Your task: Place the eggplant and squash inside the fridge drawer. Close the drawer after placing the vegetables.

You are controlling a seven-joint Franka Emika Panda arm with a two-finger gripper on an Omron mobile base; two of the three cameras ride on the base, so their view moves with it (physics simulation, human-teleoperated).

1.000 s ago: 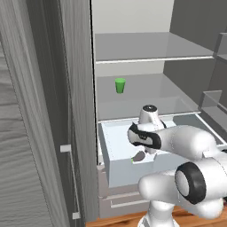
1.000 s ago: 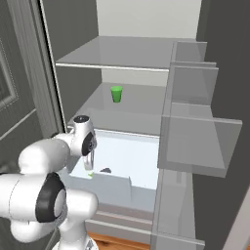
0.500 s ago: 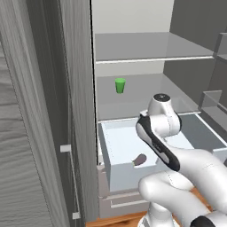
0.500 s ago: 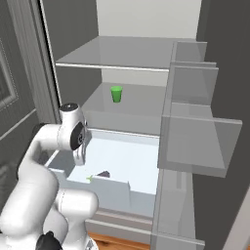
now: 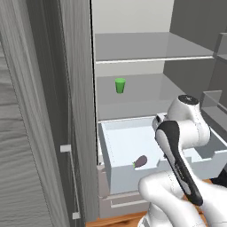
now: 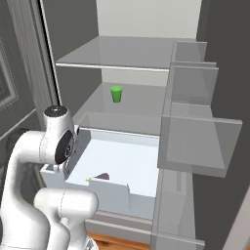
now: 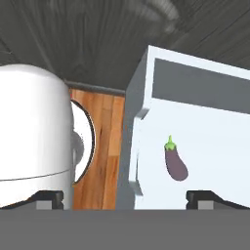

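Note:
The eggplant (image 5: 140, 161) (image 6: 101, 177) lies loose on the floor of the pulled-out fridge drawer (image 5: 133, 179) (image 6: 114, 195), near its front wall. In the hand view the eggplant (image 7: 176, 163) rests inside the drawer (image 7: 139, 146), right of the notched front wall, with its green cap pointing up. My gripper (image 7: 129, 197) hangs open above the drawer's front edge, with nothing between its fingertips (image 7: 211, 197). The arm's white links rise in front of the drawer in both base views. The squash is out of view.
A green cup (image 5: 120, 85) (image 6: 116, 93) stands on the fridge shelf above the drawer. The open fridge door with its clear bins (image 6: 200, 141) stands at the right, and a grey cabinet panel (image 5: 44, 133) at the left. Wooden floor (image 7: 105, 136) shows below the drawer.
The arm has lifted away from the eggplant and swung back over the drawer's front edge. The eggplant stays on the drawer floor, and the jaws stayed open.

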